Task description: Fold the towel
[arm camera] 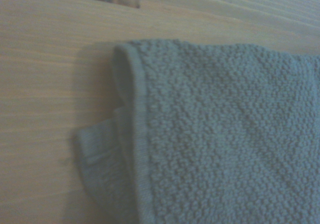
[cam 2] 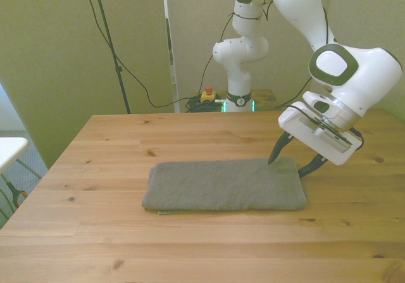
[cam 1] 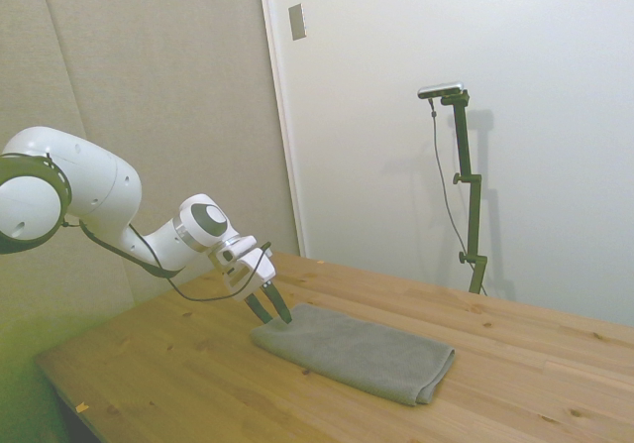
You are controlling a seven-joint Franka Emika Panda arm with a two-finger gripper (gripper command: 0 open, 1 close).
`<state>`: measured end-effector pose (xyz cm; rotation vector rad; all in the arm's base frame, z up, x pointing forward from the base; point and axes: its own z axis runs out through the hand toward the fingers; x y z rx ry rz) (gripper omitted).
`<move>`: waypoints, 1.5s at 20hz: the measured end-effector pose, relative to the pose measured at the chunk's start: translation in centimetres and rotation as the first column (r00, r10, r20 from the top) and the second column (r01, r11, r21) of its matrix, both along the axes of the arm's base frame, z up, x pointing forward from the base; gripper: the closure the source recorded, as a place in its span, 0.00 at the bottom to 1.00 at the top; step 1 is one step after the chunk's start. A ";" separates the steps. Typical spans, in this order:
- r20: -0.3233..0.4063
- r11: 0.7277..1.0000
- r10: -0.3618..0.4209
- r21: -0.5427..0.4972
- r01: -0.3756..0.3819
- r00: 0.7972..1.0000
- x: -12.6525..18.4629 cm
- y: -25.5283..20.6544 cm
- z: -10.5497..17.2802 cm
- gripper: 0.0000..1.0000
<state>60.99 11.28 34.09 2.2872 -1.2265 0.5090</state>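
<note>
The towel (cam 2: 224, 185) is a grey-brown terry cloth lying flat in layers on the wooden table (cam 2: 126, 137), long side across the front view. My gripper (cam 2: 292, 162) is tilted down at the towel's end on the front view's right. It is open, with one fingertip at the far edge and the other just off the short end, and nothing is held. From the side, the gripper (cam 1: 270, 310) stands at the towel's (cam 1: 357, 352) far-left end. The wrist view shows a towel corner (arm camera: 225, 134) with a hemmed under-layer sticking out beside it.
A yellow box with a red button (cam 2: 207, 95) and cables sit behind the table by the robot base. A white object (cam 2: 9, 150) pokes in at the front view's left edge. Bare wood surrounds the towel.
</note>
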 end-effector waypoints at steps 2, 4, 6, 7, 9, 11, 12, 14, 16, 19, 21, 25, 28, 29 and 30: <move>0.006 1.000 -0.011 0.006 0.011 1.000 -0.1 -1.3 0.0 1.00; 0.015 1.000 -0.013 0.016 0.013 1.000 -0.2 -2.1 0.0 1.00; 0.026 1.000 -0.002 0.031 0.001 1.000 -0.6 -2.5 0.1 1.00; 0.030 0.999 0.003 0.036 -0.004 1.000 -0.8 -2.5 0.1 1.00; 0.032 0.999 0.008 0.041 -0.010 0.999 -1.3 -2.7 0.2 1.00; 0.031 0.999 0.012 0.045 -0.013 0.999 -1.7 -2.8 0.1 1.00; 0.030 0.999 0.011 0.045 -0.013 0.999 -1.8 -2.9 0.0 1.00; 0.027 0.999 0.012 0.046 -0.013 1.000 -2.1 -3.0 0.0 1.00; 0.025 0.999 0.014 0.046 -0.015 1.000 -2.3 -3.0 -0.1 1.00; 0.024 0.999 0.019 0.049 -0.020 1.000 -2.5 -2.9 -0.2 1.00; 0.026 0.998 0.022 0.051 -0.023 0.999 -2.7 -2.8 -0.2 1.00; 0.029 0.998 0.024 0.052 -0.026 0.999 -2.8 -2.8 0.1 1.00; 0.033 0.998 0.025 0.053 -0.027 0.999 -2.8 -2.8 0.3 1.00; 0.036 0.998 0.025 0.054 -0.027 0.999 -2.8 -2.8 0.4 1.00; 0.039 0.998 0.025 0.055 -0.027 0.999 -2.9 -2.8 0.6 1.00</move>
